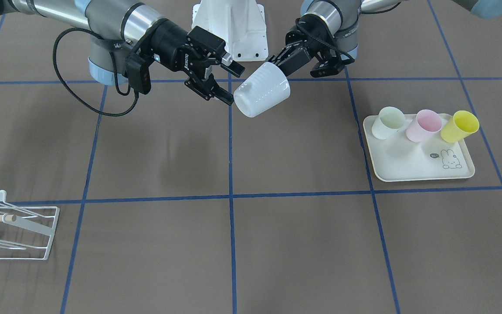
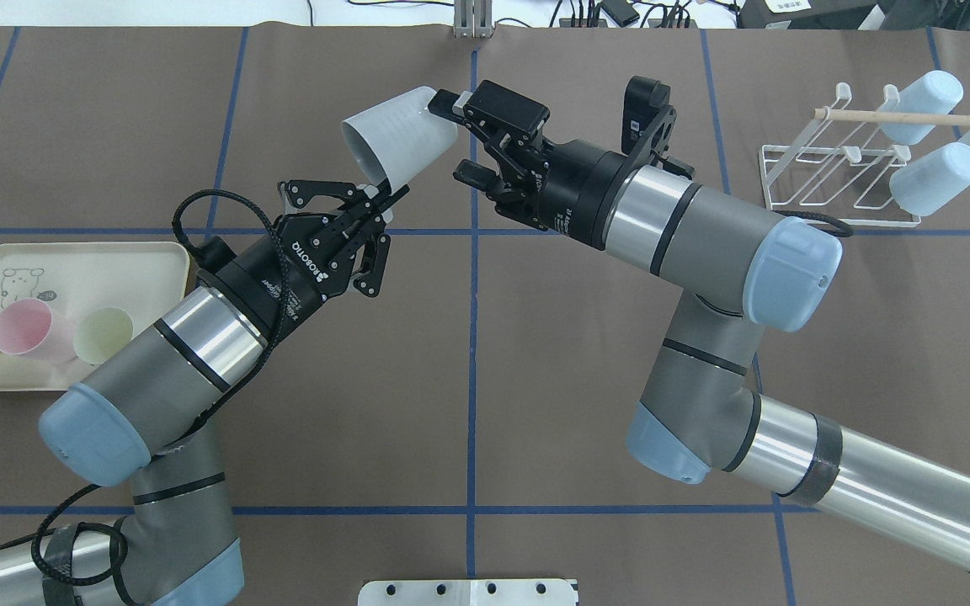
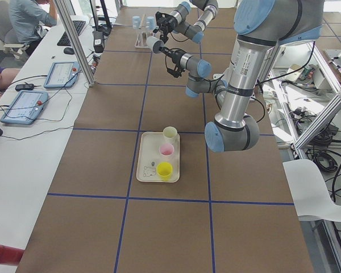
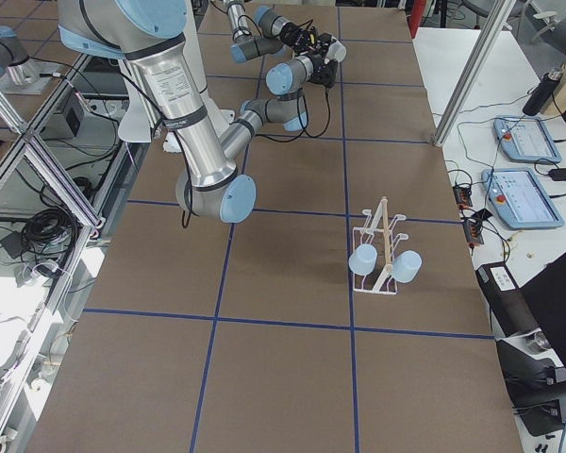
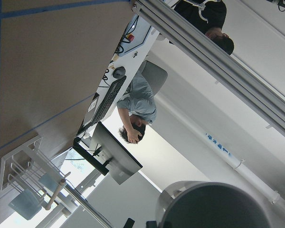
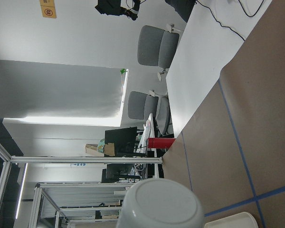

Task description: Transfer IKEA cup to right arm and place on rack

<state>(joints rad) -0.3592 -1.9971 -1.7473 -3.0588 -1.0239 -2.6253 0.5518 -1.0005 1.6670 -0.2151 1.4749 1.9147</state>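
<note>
The white IKEA cup (image 1: 262, 89) (image 2: 401, 139) hangs tilted in the air above the table's middle. My left gripper (image 1: 279, 65) (image 2: 384, 189) is shut on its rim; the left wrist view shows the cup's grey inside (image 5: 213, 209). My right gripper (image 1: 229, 83) (image 2: 455, 137) on the right arm (image 2: 687, 227) is open, its fingertips close to the cup's base end. That base (image 6: 161, 204) fills the bottom of the right wrist view. The white wire rack (image 1: 33, 225) (image 2: 864, 114) stands at the table's right side with two light-blue cups hung on it.
A cream rabbit-printed tray (image 1: 416, 165) (image 2: 72, 261) on the robot's left holds a pale green, a pink and a yellow cup. The white robot base (image 1: 231, 26) stands behind the grippers. A person (image 3: 31, 17) sits at the side desk.
</note>
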